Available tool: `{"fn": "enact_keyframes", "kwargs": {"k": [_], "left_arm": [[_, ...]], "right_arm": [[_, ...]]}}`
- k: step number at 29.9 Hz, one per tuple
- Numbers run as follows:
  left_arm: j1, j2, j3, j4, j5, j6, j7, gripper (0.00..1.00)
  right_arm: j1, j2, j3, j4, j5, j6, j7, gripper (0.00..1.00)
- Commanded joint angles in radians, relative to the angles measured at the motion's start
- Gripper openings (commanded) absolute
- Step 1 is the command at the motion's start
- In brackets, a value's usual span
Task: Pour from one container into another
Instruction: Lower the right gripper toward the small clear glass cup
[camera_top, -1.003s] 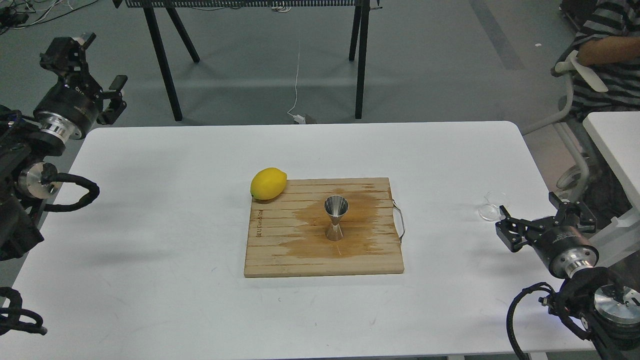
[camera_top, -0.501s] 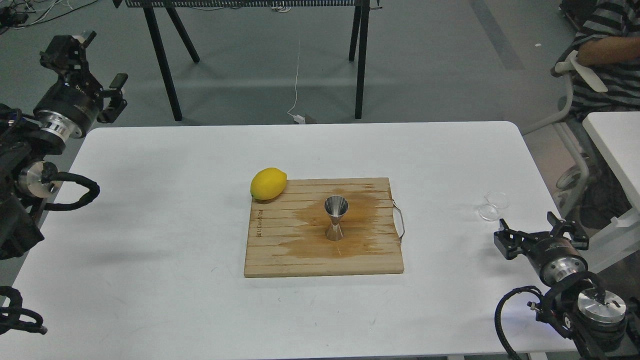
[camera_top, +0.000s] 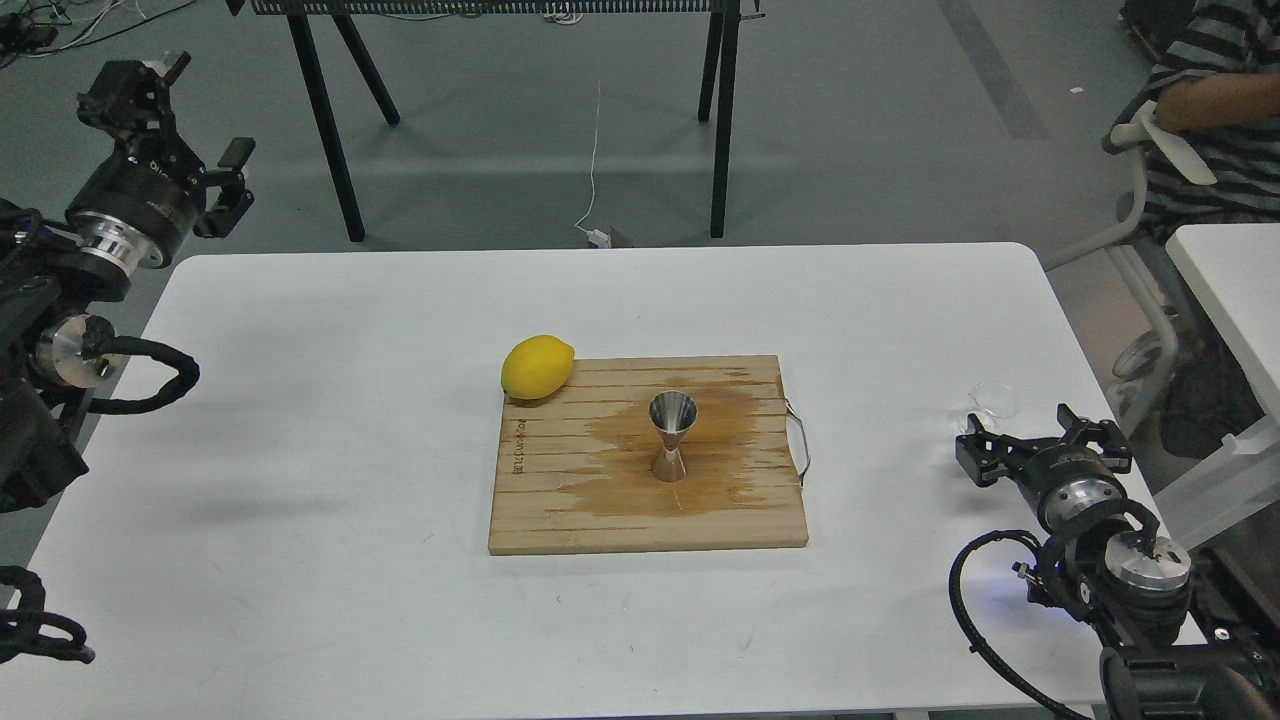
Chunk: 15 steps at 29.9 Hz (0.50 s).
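The small clear glass cup (camera_top: 992, 401) stands on the white table (camera_top: 300, 400) near its right edge, faint against the surface. My right gripper (camera_top: 1035, 438) sits just in front of it, low over the table. It is open, its fingers spread wide, and the left fingertip hides the cup's lower part. The shiny steel jigger (camera_top: 672, 436) stands upright in the middle of a wooden cutting board (camera_top: 560, 510), on a dark wet stain. My left gripper (camera_top: 200, 110) hangs open beyond the table's far left corner, holding nothing.
A yellow lemon (camera_top: 537, 366) rests at the board's far left corner, partly on the table. The board has a wire handle (camera_top: 799, 440) on its right side. A seated person (camera_top: 1215, 110) and a second white table (camera_top: 1230, 290) are to the right.
My right gripper has moved left and away from me, closing in on the glass cup and now covering its lower part. The left gripper has risen slightly. Jigger, board and lemon have not moved.
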Motion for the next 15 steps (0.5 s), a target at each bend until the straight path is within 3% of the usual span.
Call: {"fn": "enact_keyframes", "kwargs": {"k": [1,15], "left_arm": [[0.000,0.000,0.000,0.000,0.002,0.000,0.000,0.99],[0.000,0.003,0.002,0.000,0.002,0.000,0.000,0.99]], "right_arm": [[0.023,0.007,-0.006,-0.033,-0.001,0.013,0.000,0.99],[0.102,0.042,-0.058,-0.179,-0.002,0.050,-0.003,0.96]]}}
